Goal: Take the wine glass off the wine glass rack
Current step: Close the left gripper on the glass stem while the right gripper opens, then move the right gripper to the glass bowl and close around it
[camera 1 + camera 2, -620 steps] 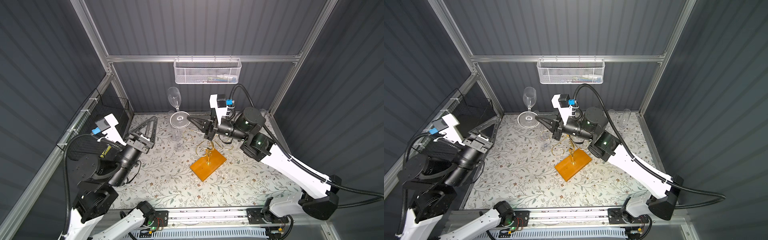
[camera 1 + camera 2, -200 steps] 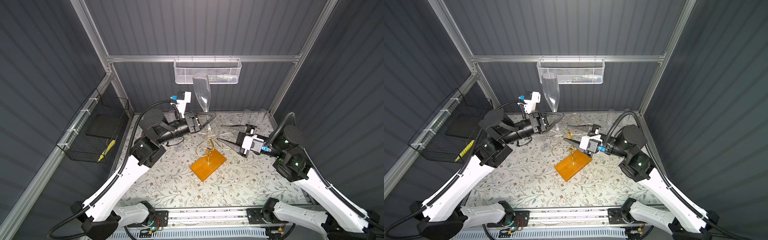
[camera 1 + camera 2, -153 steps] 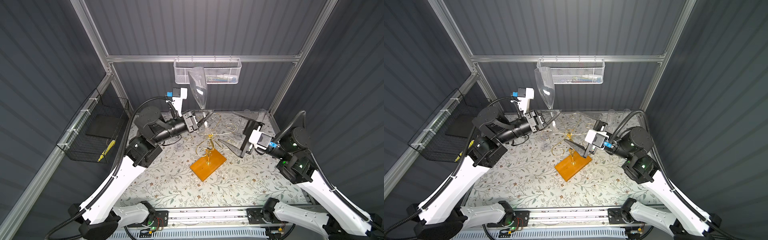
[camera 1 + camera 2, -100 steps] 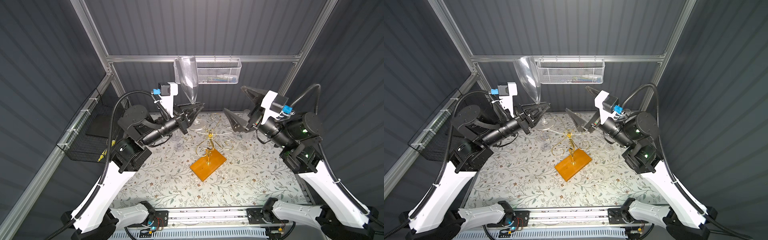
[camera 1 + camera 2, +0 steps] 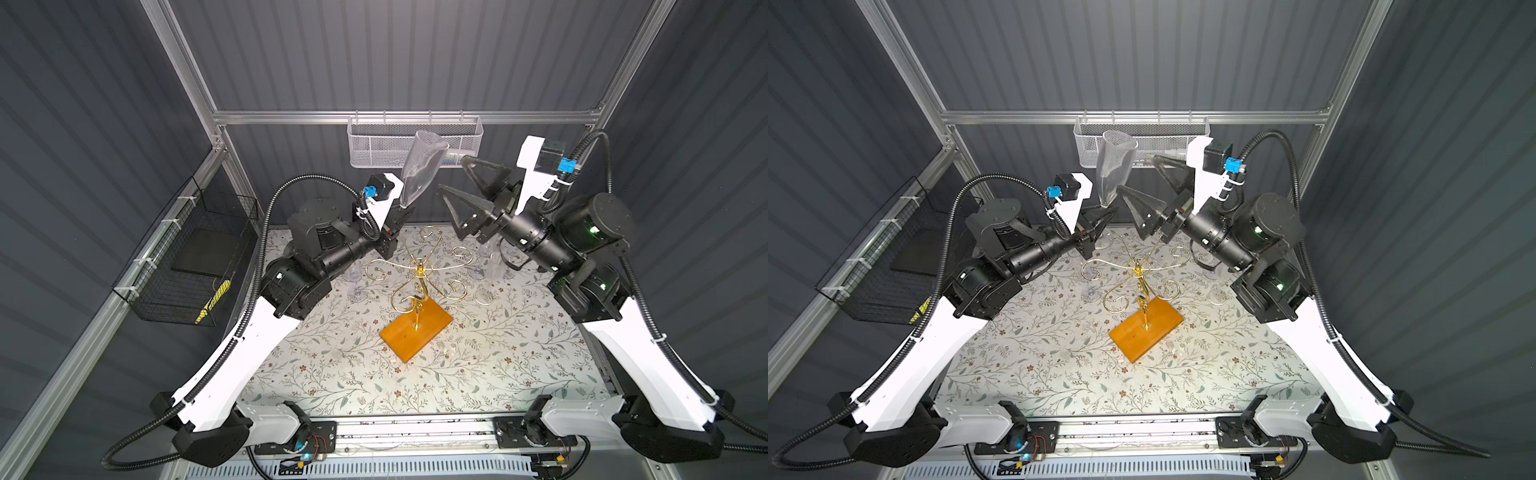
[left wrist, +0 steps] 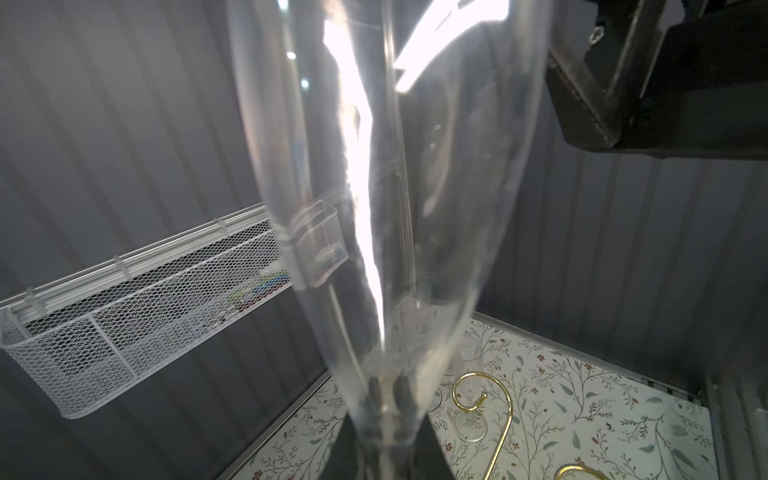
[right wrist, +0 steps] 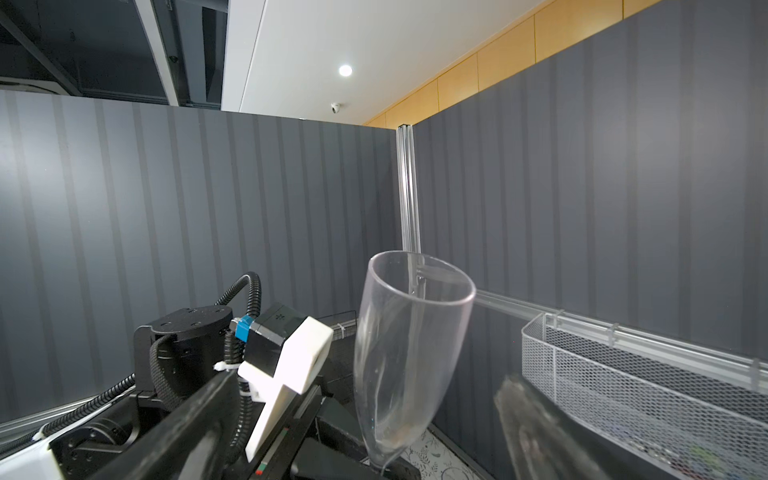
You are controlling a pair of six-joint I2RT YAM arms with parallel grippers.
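Observation:
The wine glass [image 5: 419, 170] [image 5: 1115, 166], a clear flute, stands upright high above the table, mouth up. My left gripper [image 5: 401, 212] [image 5: 1104, 214] [image 6: 386, 390] is shut on its stem just under the bowl [image 6: 386, 208]. The wine glass rack [image 5: 419, 270] [image 5: 1138, 270], gold scrolled wire on an orange wooden base [image 5: 415, 330], stands below with no glass hanging on its arms. My right gripper [image 5: 453, 174] [image 5: 1137, 173] [image 7: 370, 378] is wide open just to the right of the bowl [image 7: 409, 357], level with it and facing it, not touching it.
A white mesh basket [image 5: 415, 141] hangs on the back rail right behind the glass. A black wire basket [image 5: 195, 266] hangs on the left wall. Other clear glasses stand on the floral mat left [image 5: 357, 291] and right [image 5: 486, 266] of the rack.
The left gripper has taken the glass from the right gripper and carried it left, then back toward the middle. The right gripper has opened wide, risen from beside the rack and closed in on the bowl.

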